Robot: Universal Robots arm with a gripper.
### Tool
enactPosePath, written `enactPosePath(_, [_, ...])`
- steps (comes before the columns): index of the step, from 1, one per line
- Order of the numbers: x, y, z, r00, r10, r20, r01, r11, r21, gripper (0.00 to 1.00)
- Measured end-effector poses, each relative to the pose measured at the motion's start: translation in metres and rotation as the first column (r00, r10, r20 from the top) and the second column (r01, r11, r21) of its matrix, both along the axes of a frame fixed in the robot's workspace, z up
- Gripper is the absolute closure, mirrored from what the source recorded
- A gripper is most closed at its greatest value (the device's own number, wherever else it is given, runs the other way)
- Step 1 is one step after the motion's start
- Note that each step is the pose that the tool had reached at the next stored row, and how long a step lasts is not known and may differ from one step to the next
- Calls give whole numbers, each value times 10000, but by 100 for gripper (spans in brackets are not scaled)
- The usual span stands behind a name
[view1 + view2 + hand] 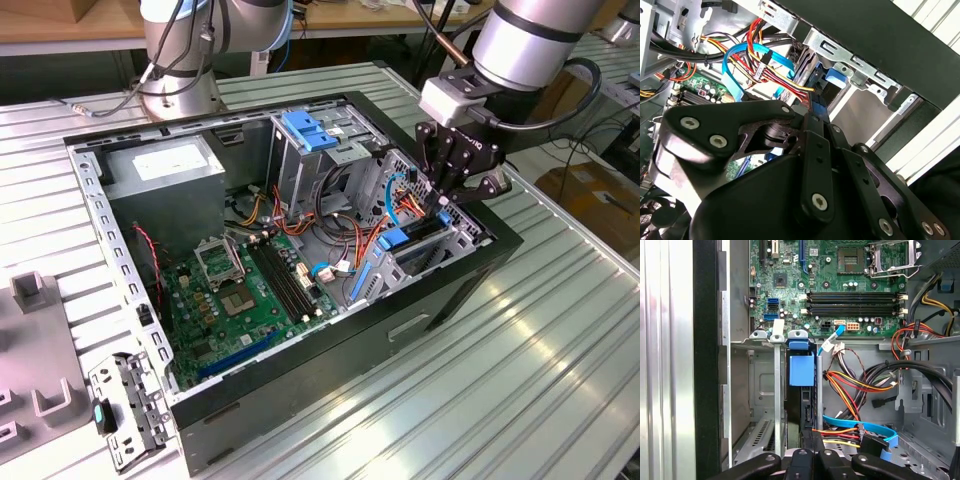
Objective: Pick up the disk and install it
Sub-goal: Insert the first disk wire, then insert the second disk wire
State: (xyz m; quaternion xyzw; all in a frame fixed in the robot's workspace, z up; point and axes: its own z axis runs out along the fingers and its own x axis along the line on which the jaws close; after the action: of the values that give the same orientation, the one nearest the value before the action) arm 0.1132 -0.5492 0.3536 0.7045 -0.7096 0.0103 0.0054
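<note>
My claw [816,107] is pinching together on the thin blue-rimmed end of the disk [801,405], black jointed links with round silver screw heads folding in toward that edge. In the exterior view I am hanging over the end of the case at that view's right, tips reaching down into the drive bay.

The disk is standing on edge inside the grey sheet-metal drive cage [762,390], showing me a dark narrow slab between two upright steel rails, with its smooth blue plastic bracket capping the far end. Its label is turning away from me, so I am reading nothing on it.

Just beside the cage, a bundle of red, yellow, orange and black wires [850,385] is looping past, and a flat glossy blue cable [740,65] is curving over them. Beyond that the green circuit board [840,270] is lying flat, carrying long black memory slots and a square metal socket frame.

The black open-topped computer case [420,320] is sitting on a ribbed, shiny metal table [520,380]. At the far end a grey metal box [165,165] is wearing a white sticker whose print is too small to make out.
</note>
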Motion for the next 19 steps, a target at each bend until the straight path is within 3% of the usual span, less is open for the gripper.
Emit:
enactPosePath(12, [-23, 0, 0, 10000, 0, 2, 0, 10000, 0, 89])
enactPosePath(19, [-160, 0, -2, 10000, 1, 1, -1, 10000, 1, 89])
